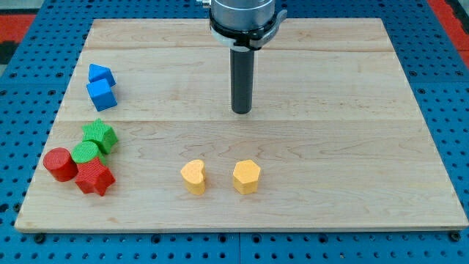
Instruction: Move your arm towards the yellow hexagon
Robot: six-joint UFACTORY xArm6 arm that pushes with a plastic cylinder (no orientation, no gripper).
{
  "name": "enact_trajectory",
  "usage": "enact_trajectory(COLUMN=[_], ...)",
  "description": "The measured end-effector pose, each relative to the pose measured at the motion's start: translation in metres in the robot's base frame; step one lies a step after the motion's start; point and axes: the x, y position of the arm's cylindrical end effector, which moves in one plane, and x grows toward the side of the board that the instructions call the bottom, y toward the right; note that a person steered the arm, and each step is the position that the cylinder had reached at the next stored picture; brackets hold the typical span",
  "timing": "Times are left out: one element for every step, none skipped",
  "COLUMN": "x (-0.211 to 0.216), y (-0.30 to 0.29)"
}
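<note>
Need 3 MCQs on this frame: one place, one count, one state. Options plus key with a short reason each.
1. Where is my tip relative to the yellow hexagon?
A. toward the view's top of it
B. toward the view's bottom of it
C. far to the view's left of it

2. How many yellow blocks are on the board?
A. one
B. two
C. three

3. Is my tip touching any block?
A. yes, the hexagon
B. yes, a blue block
C. no, none

Key: 1 A, bare board lies between tip and hexagon below it. 2 B, the hexagon and the yellow heart. 3 C, wood shows all around the tip.
</note>
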Motion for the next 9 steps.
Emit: enact_trajectory(x=[0.000,0.007,0.041,0.090,0.140,0.171,0.167,0.132,0.117], y=[0.036,0.123,0.191,0.224,0.212,0.160,0.078,0.015,-0.018])
